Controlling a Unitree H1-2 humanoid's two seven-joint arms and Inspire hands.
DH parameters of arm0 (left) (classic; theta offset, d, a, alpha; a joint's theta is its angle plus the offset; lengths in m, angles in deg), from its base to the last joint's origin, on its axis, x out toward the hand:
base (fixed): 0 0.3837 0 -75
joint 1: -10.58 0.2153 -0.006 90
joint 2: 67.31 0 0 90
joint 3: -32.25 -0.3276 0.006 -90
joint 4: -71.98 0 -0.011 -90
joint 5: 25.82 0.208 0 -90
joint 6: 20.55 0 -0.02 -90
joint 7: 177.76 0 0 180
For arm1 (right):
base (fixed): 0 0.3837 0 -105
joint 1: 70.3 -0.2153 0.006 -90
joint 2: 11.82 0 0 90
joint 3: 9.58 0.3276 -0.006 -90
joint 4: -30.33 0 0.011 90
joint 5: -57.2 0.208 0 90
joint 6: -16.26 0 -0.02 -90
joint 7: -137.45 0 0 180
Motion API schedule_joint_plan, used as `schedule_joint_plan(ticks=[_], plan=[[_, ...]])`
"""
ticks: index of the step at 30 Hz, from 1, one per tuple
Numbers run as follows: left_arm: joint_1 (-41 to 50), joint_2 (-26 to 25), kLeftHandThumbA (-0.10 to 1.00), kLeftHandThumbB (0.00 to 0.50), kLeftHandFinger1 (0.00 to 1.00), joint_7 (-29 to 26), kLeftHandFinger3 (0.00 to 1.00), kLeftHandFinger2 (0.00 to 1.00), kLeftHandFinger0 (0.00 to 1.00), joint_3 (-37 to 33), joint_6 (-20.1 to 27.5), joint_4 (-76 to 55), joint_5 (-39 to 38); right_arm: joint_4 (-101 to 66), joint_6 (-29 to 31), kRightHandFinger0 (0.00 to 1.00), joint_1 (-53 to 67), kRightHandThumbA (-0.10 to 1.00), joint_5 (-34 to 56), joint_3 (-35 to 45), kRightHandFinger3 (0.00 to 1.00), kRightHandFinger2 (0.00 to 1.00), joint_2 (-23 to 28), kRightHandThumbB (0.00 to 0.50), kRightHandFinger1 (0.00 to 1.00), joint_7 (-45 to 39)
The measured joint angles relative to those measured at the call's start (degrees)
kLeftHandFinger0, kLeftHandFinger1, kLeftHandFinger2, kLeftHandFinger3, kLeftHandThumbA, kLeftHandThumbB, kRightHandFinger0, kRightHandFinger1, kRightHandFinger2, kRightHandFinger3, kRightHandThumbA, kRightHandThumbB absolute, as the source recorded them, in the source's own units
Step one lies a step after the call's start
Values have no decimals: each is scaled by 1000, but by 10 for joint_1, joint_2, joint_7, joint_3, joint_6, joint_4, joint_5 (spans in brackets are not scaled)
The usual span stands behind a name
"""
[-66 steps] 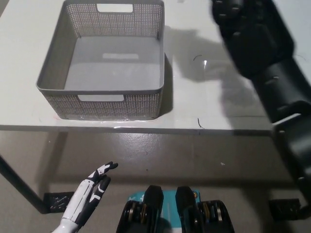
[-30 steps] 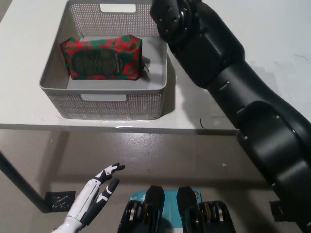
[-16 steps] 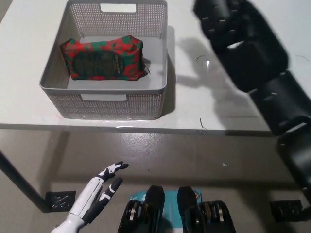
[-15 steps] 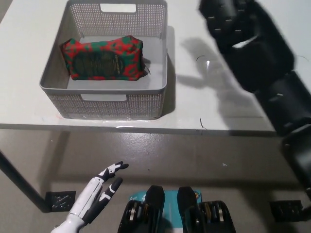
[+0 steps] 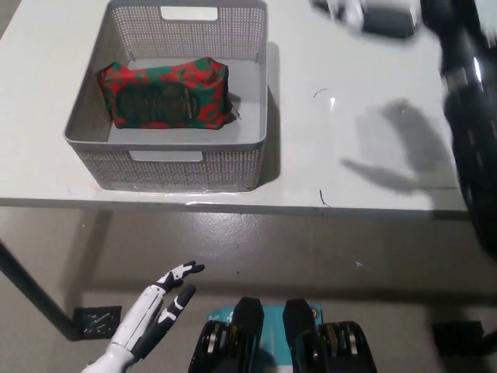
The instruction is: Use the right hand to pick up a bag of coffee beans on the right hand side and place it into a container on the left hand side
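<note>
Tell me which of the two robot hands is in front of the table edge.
The white left hand, at the picture's lower left, fingers apart and empty. The black right arm instead reaches over the table.

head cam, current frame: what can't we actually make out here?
- Right hand: head view, motion-blurred and cut by the top edge; open or shut unreadable.
- Right arm: cut by the right edge.
- Coffee bag in the basket: label print too small to read.
- Left hand: held in front of the table, wrist cut off by the bottom edge.
</note>
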Motion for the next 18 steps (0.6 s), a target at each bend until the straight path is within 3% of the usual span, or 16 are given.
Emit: schedule_joint_plan(ticks=[4, 7, 15, 18], plan=[[0, -2, 1000, 304, 1000, 0, 1000, 1000, 1000, 1, 0, 0, 0, -80, 33, 1000, 146, 1000, 42, 34, 1000, 1000, -13, 289, 1000, 3], [-2, -4, 1000, 284, 1000, 0, 1000, 1000, 1000, 1, 0, 1, 0, -85, 60, 1000, 232, 1000, 76, 42, 1000, 1000, -36, 264, 1000, 4], [-5, -6, 1000, 306, 1000, 0, 1000, 1000, 1000, 3, 0, 1, 5, -7, 133, 1000, 348, 1000, 149, 37, 1000, 1000, -90, 284, 1000, -2], [-7, -6, 1000, 306, 1000, 0, 1000, 1000, 1000, 6, 0, 2, 6, 29, 154, 1000, 377, 1000, 179, 35, 1000, 1000, -105, 254, 1000, -11]])
